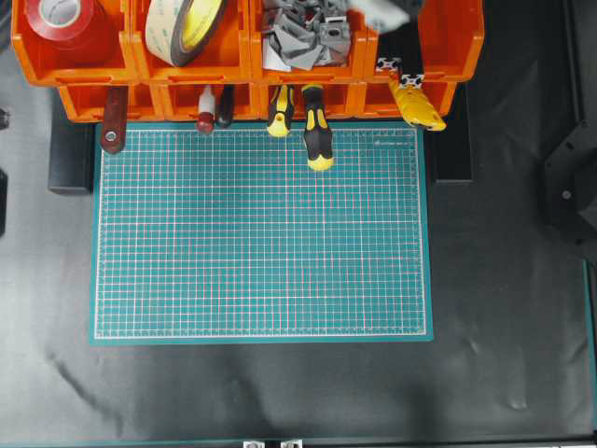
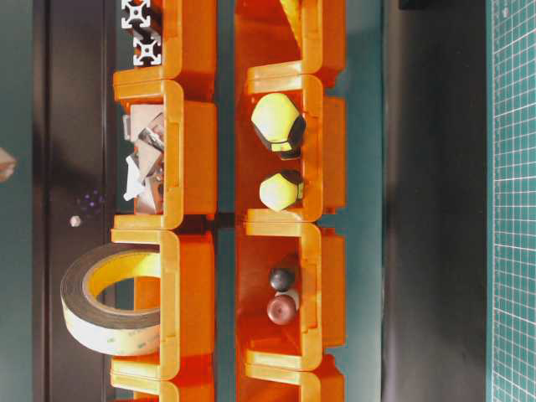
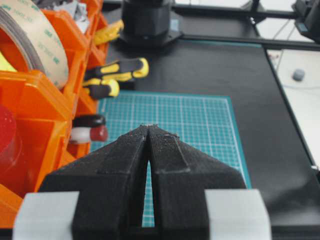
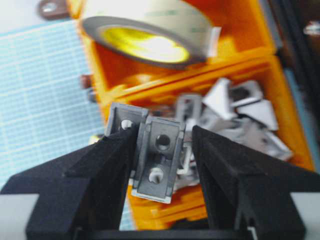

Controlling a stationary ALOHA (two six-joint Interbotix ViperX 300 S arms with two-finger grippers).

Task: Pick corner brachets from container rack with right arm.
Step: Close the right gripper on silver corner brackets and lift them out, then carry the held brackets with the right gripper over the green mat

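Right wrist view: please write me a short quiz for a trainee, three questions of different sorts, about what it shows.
1. True or false: the right end effector holds corner brachets between its fingers.
2. What sits in the bin next to the loose brachets? A) tape roll B) hammer C) paint can
3. Fill in: the container rack is coloured ___.

Key: 1 true; 2 A; 3 orange.

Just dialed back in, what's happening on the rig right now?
The right end effector is above the orange container rack with corner brackets clamped between its fingers, over the bin holding the rest of the brackets. The bin beside it holds a tape roll. The left end effector is shut and empty, poised to the left of the green cutting mat. No bracket lies on the mat yet.
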